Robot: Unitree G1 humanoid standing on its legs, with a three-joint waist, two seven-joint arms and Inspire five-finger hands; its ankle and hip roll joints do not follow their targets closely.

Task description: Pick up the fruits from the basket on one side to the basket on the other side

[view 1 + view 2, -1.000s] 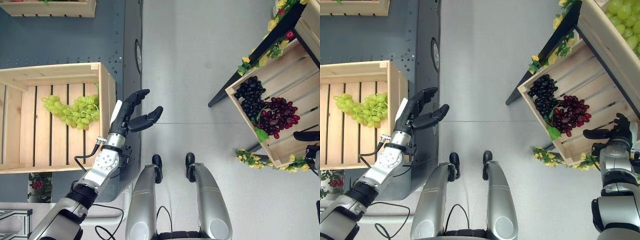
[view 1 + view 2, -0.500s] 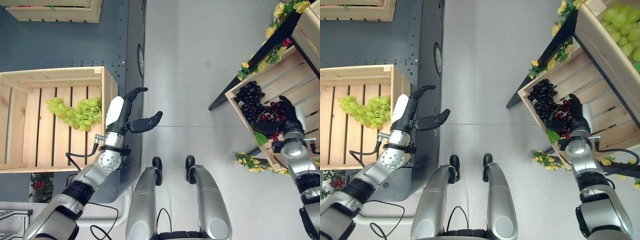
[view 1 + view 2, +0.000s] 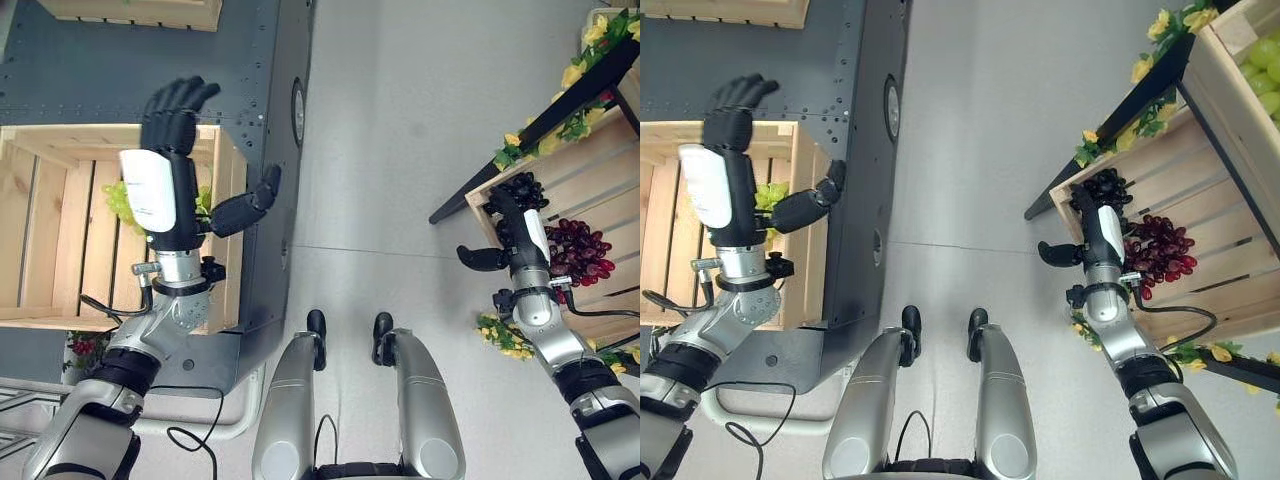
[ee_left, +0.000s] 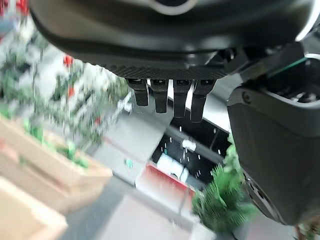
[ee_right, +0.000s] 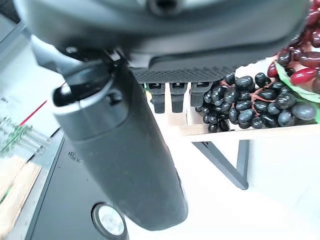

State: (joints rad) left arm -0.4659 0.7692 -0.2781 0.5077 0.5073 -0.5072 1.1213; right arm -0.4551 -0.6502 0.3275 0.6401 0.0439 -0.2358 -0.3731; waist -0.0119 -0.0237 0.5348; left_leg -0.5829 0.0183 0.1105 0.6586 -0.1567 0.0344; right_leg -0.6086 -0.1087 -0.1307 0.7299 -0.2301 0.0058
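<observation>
Left eye view: the left hand (image 3: 165, 165) is up over the left crate (image 3: 40, 240). Its fingers are straight and close together, and its thumb sticks out toward the grey floor (image 3: 400, 150). It holds nothing. The green grapes (image 3: 122, 200) lie inside the left crate, partly hidden behind the hand. The left crate sits on a dark platform (image 3: 100, 70). Far from the left crate, across the floor, is the right crate (image 3: 590, 180). In it are black grapes (image 3: 520, 190) and red grapes (image 3: 580, 250), side by side. The right hand (image 3: 520, 235) is at the near edge of that crate, just over the black grapes. Its fingers are straight and its thumb points back toward the left crate. It holds nothing.

Right eye view: the same things show. Yellow flowers (image 3: 1160, 25) hang around the right crate. Another crate (image 3: 1250, 70) with more green grapes sits beyond it, farther from the left crate.

Left wrist view: the left hand's fingers (image 4: 160, 95) hang straight in a row, with nothing between them. A small green plant (image 4: 225, 200) and wooden crates show past them, blurred.

Right wrist view: the right hand's fingers (image 5: 172, 97) are straight, side by side, and empty. The black grapes lie just past the fingertips, inside the right crate, with red grapes beside them.
</observation>
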